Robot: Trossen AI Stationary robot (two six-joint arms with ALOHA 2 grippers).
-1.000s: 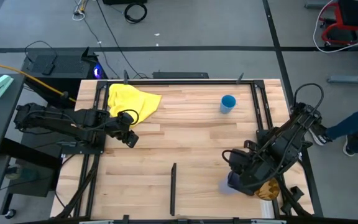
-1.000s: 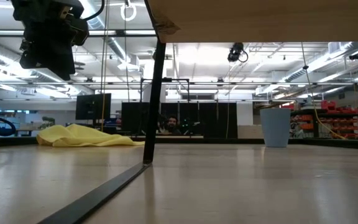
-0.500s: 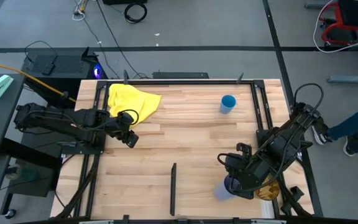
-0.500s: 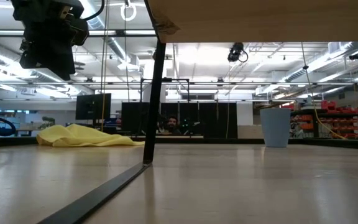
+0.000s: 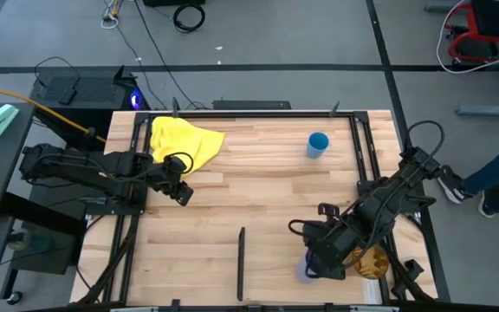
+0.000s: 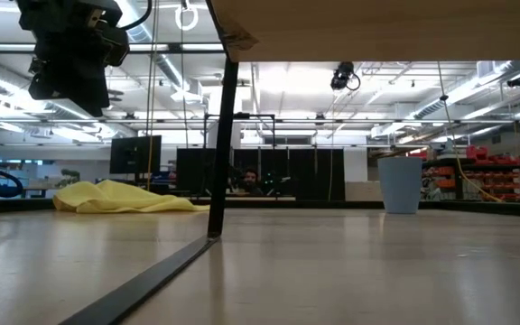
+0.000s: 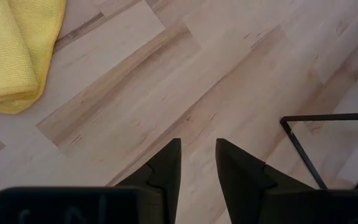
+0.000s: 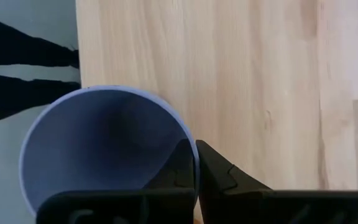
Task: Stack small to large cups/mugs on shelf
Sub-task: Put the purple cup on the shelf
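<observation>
We found the left gripper (image 5: 183, 194) hanging over the table's (image 5: 258, 199) left side, just beside the yellow cloth (image 5: 183, 141). In its wrist view the two fingers (image 7: 166, 163) stood slightly apart with bare wood between them, holding nothing. In the low view it hung (image 6: 69, 56) high above the boards, and the cloth (image 6: 120, 196) lay flat on the table behind it.

Near the front edge, about mid-table, we noted a thin dark upright bar (image 5: 242, 251) — the same bar (image 6: 221, 135) rose in the low view to a wooden shelf board (image 6: 377, 27) overhead.

Towards the back right we recorded the blue cup (image 5: 318, 144) standing upright, alone and well apart from both arms; in the low view it showed (image 6: 399, 184) upright on the far side of the table.

At the front right, the right gripper (image 5: 317, 262) was high over the boards near the front edge. Its wrist view showed the fingers (image 8: 213, 168) pinched on the rim of the purple cup (image 8: 104, 143) — one inside the wall, one outside, almost touching. The cup's open mouth faced the camera. From above only a small part of that cup (image 5: 304, 271) showed beneath the gripper.

Just right of it, partly under the arm, we saw the amber tumbler (image 5: 372, 260) at the table's front right corner; whether it stood or lay we could not tell.
</observation>
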